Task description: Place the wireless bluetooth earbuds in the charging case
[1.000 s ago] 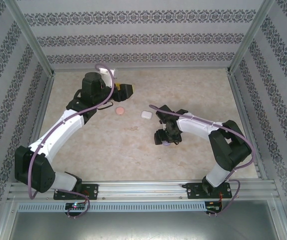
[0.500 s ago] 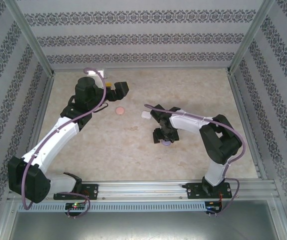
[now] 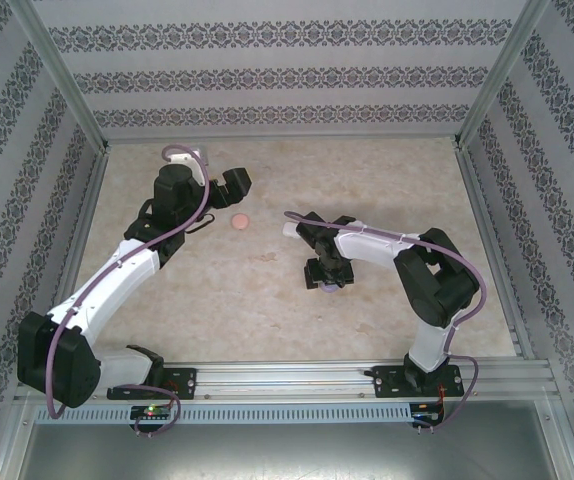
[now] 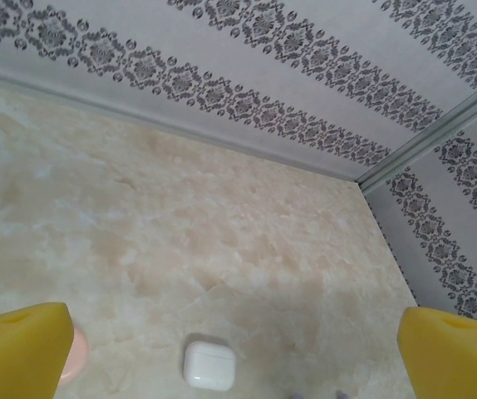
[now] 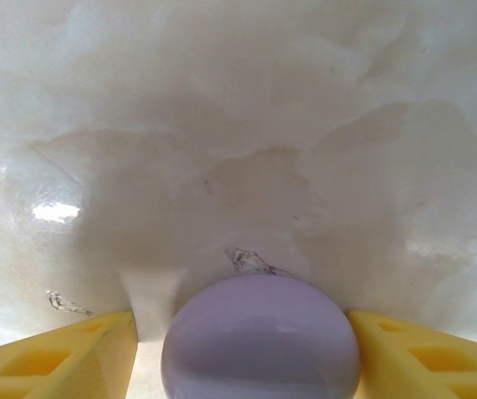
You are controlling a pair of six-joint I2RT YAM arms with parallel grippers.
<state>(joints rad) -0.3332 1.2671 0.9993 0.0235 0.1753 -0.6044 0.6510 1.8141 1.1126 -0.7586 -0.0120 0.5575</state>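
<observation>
Yellow pads [image 5: 72, 353] of the right tool [image 5: 243, 332] stand on either side of the pale purple charging case [image 5: 259, 341]. The jaws are parted and not clamped: a sliver of counter shows between the case and one pad, while the other pad sits at its edge. The case rests on the counter directly between the fingers, its domed top smooth and apparently shut. Whether its earbuds are inside cannot be told.

The step looks like securing this case so it can be opened and loaded. To do it well, the right tool probably needs to centre itself first, so that both pads meet the case together. Otherwise the rounded shell may skid or pop out on the glossy surface. A low, gentle squeeze at the widest part seems safest.

The left tool [image 3: 235, 185] hangs wide open and empty, well apart from its partner. A white case [image 4: 209, 364] lies on the counter below and ahead of it, and a pink case [image 3: 238, 221] lies just beside one of its pads.

Outward, the counter [image 3: 267, 300] is pale, marbled beige with a slight sheen. Wallpapered walls [image 3: 267, 80] with dark floral bands enclose it, held in aluminium posts [image 3: 62, 80].
</observation>
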